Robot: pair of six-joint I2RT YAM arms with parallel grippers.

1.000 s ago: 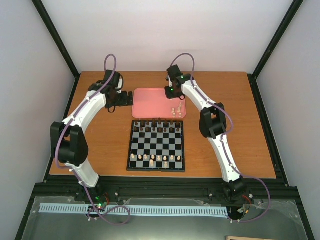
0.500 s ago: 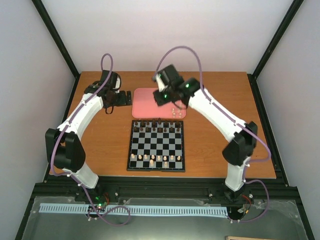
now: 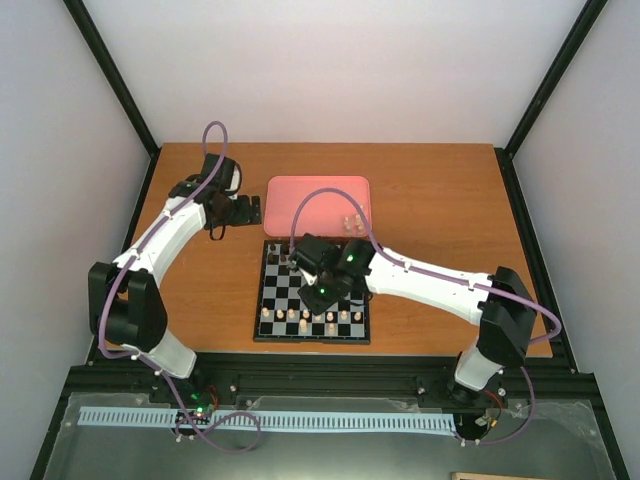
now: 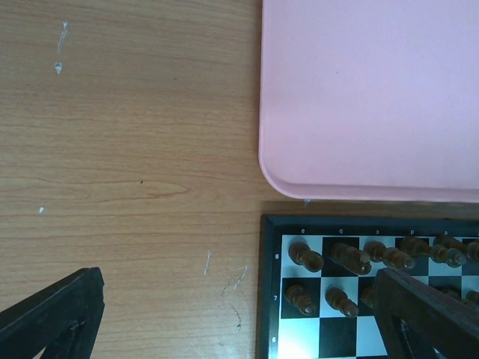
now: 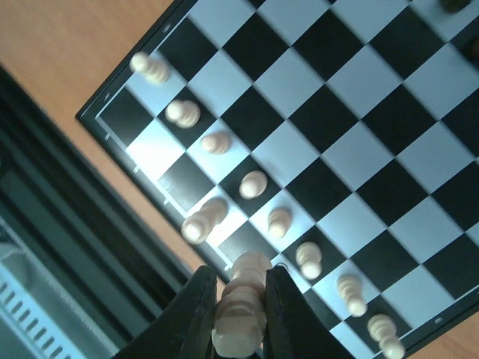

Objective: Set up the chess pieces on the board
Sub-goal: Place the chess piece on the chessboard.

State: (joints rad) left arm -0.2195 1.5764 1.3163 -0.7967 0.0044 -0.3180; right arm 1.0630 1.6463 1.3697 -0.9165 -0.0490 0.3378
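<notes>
The board [image 3: 283, 296] lies mid-table, with dark pieces [image 3: 282, 256] along its far rows and cream chess pieces [image 3: 300, 318] along its near rows. My right gripper [image 3: 316, 300] hovers over the board's near half. In the right wrist view that gripper [image 5: 241, 301] is shut on a cream piece [image 5: 241, 314], above the near edge of the board [image 5: 329, 112], beside a row of cream pawns [image 5: 254, 183] and one taller piece [image 5: 203, 221]. My left gripper [image 3: 248, 208] hangs open over bare wood off the board's far-left corner [image 4: 269, 299], with nothing between its fingers [image 4: 52, 318].
A pink tray [image 3: 310, 195] sits just beyond the board, with a few cream pieces [image 3: 352, 222] in its near right corner. Its rounded corner [image 4: 359, 112] shows in the left wrist view. A black frame rail [image 5: 60, 224] borders the table's near edge.
My right arm swung from the pink tray down over the board's near half, carrying the cream piece. The left arm shifted only slightly and stays open.
</notes>
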